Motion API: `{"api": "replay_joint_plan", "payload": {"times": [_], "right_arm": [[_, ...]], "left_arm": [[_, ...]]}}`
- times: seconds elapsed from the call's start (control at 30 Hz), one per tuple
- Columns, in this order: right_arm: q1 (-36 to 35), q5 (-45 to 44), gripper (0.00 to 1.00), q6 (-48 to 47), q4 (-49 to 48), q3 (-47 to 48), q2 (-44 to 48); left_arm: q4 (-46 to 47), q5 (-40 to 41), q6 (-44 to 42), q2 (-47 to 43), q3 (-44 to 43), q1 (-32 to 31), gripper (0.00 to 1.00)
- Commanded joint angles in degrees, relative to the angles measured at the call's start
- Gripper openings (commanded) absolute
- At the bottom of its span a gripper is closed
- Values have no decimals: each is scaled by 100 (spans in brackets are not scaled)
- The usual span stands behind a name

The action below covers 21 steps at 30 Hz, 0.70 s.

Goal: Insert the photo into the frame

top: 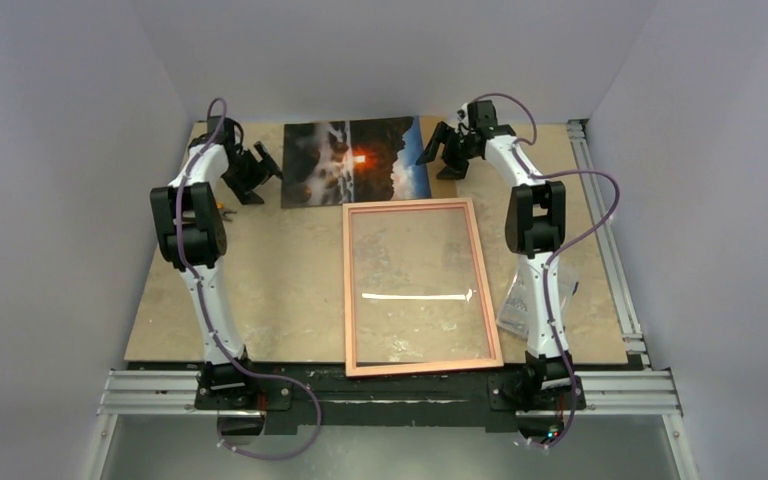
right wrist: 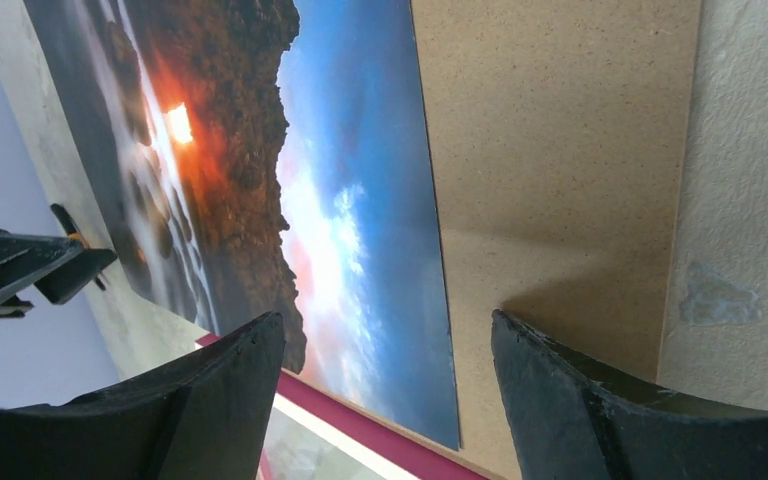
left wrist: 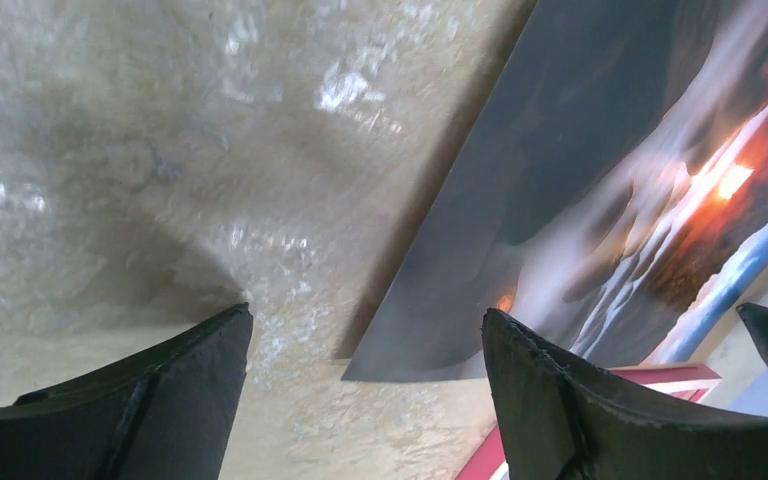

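1. Two arms reach to the far side of the worktop point(top: 260, 290), elbows raised, wrists turned inward toward the photo point(top: 355, 160).
2. On the left arm point(top: 188, 225), the left jaws stand wide apart and hold nothing. They are poised just beside the photo's near left corner.
3. On the right arm point(top: 535, 215), the right jaws stand wide apart and empty, by the photo's right edge, above a brown board point(right wrist: 560, 150).
4. The photo lies flat, picture side up, between the two arms.
5. The frame point(top: 425, 368) lies flat nearer the bases, its far rail just beside the photo's near edge. The photo is not in it.
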<state>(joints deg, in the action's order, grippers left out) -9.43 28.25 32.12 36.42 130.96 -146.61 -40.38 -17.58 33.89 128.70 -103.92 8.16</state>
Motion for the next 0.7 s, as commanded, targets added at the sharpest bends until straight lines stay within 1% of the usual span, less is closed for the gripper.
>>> {"api": "replay_joint_plan", "payload": {"times": [0.0,0.17,0.4,0.47,0.57,0.67], "right_arm": [[-23,-126,75,189,85,143,-271],[-45,45,75,296,5,142,-357],[-94,415,75,442,-235,-73,-352],[-102,619,74,521,-397,-199,-351],[-105,975,74,595,-617,-292,-384],[-111,1291,74,741,-865,-431,-365]], "left_arm": [[-301,-39,51,367,-719,-33,82],[-319,-389,196,735,-1100,-31,82],[118,-1256,444,1126,-1305,-162,79],[243,-1400,508,1137,-1282,-222,79],[660,-1862,688,1104,-1130,-279,77],[1120,-2250,850,943,-799,-302,72]]}}
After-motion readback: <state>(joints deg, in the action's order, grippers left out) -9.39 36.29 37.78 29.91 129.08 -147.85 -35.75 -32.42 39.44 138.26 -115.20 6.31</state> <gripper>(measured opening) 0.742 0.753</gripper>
